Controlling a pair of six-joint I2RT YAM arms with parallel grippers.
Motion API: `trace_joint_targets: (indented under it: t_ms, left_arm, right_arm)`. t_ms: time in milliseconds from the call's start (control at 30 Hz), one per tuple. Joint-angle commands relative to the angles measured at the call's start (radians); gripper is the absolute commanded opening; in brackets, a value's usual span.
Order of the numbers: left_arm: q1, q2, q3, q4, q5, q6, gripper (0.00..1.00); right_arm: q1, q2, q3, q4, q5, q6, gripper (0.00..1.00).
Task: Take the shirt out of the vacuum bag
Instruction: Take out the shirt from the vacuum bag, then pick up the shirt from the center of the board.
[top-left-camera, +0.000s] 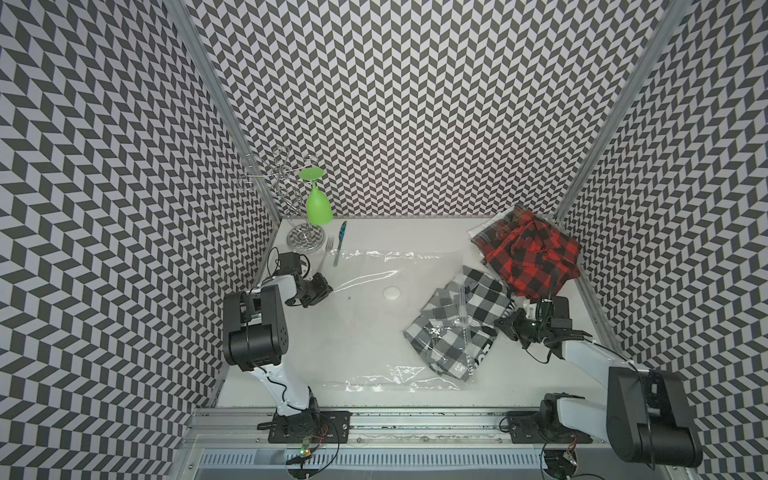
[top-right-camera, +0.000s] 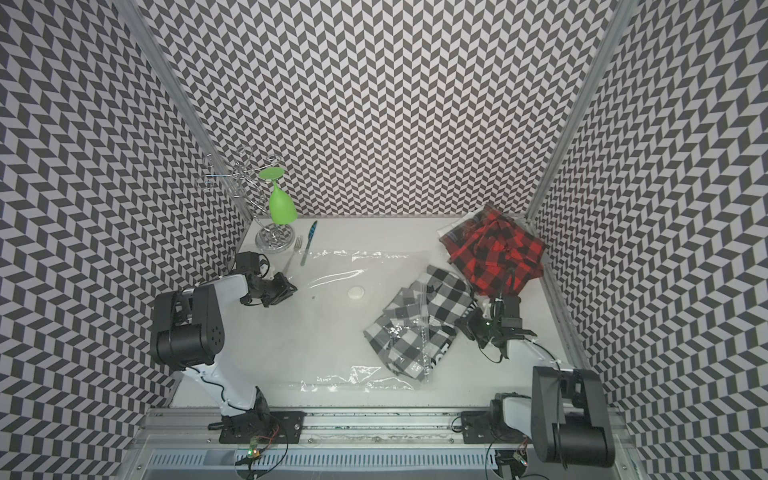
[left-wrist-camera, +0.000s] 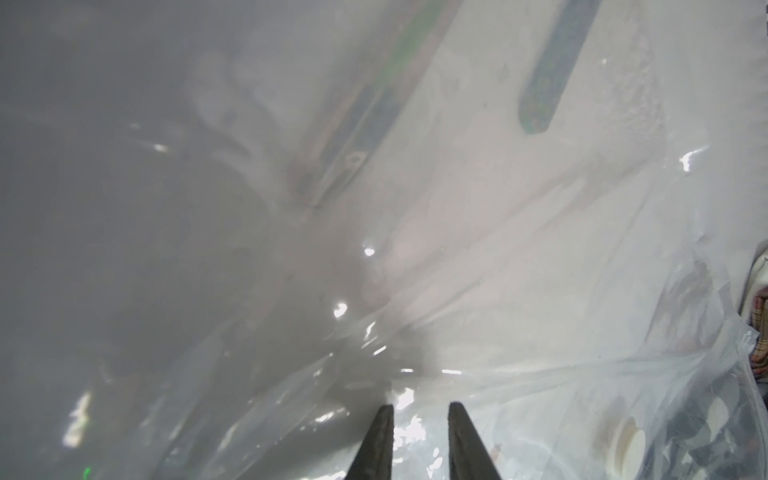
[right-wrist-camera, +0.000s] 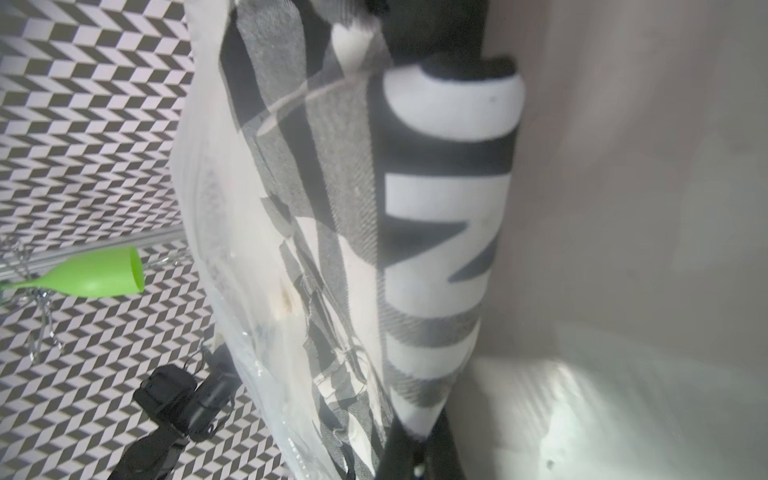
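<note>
Two-hand split: left hand (top-left-camera: 323, 287) anchors, right hand (top-left-camera: 506, 326) pulls.

Left hand sits at the left edge of the vacuum bag (top-left-camera: 365, 332). Its jaws are down to a narrow gap with clear film bunched between them. In the left wrist view the creases fan out from the fingertips (left-wrist-camera: 378, 444), so I read it as a pinch on the bag. Likely purpose: stop the bag sliding along with the cloth.

Right hand is fully closed on the shirt (top-left-camera: 457, 324) at its right edge. The wrist view shows grey-check fabric running straight into the jaws. Shirt looks about half out: right part bare on the surface (top-left-camera: 519, 386), left part under film, bag mouth edge crossing it. Bag lies flat, valve cap (top-left-camera: 392, 293) up.

In the way:
- A red check bundle (top-left-camera: 528, 253) in its own clear wrap fills the back-right corner, just behind the right hand (side wall is close too, so little room for a pull that way).
- Back left, a fork (top-left-camera: 330, 242) and a blue-handled knife (top-left-camera: 340, 243) lie at the bag's far corner. The fork handle seems to be under the film, so dragging the bag could shift it.
- A wire rack (top-left-camera: 305, 239) with a green goblet (top-left-camera: 319, 205) stands just beyond.
</note>
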Motion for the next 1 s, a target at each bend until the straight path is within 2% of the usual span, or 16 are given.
trace_joint_targets:
  t_ms: [0,200,267,633,667,767,833,900,967]
  left_arm:
    - [0.035,0.086,-0.049,-0.111,-0.160,0.017,0.27]
    - [0.047,0.089,-0.045,-0.115,-0.158,0.017,0.27]
    - [0.053,0.092,-0.045,-0.112,-0.155,0.017,0.27]
    - [0.111,0.085,-0.047,-0.112,-0.159,0.011,0.27]
    - [0.118,0.085,-0.046,-0.112,-0.158,0.010,0.27]
    - [0.130,0.084,-0.042,-0.109,-0.154,0.003,0.27]
    - [0.130,0.087,-0.038,-0.110,-0.148,0.002,0.27]
    - [0.130,0.090,-0.039,-0.106,-0.140,-0.001,0.27]
    - [0.131,0.092,-0.040,-0.106,-0.138,0.000,0.27]
  right_arm:
    - [-0.067,-0.041,0.017,-0.182,0.120,-0.062,0.00]
    - [-0.249,-0.081,0.040,-0.331,0.226,-0.163,0.00]
    - [-0.324,-0.090,0.043,-0.347,0.223,-0.189,0.00]
    - [-0.471,-0.136,0.083,-0.387,0.306,-0.119,0.00]
    - [-0.473,-0.128,0.080,-0.365,0.285,-0.110,0.03]
    - [-0.475,-0.094,0.082,-0.307,0.164,-0.121,0.36]
    - [-0.473,-0.077,0.101,-0.299,0.117,-0.132,0.50]
    - [-0.474,-0.063,0.125,-0.308,0.083,-0.161,0.61]
    - [-0.473,-0.048,0.148,-0.326,0.034,-0.190,0.66]
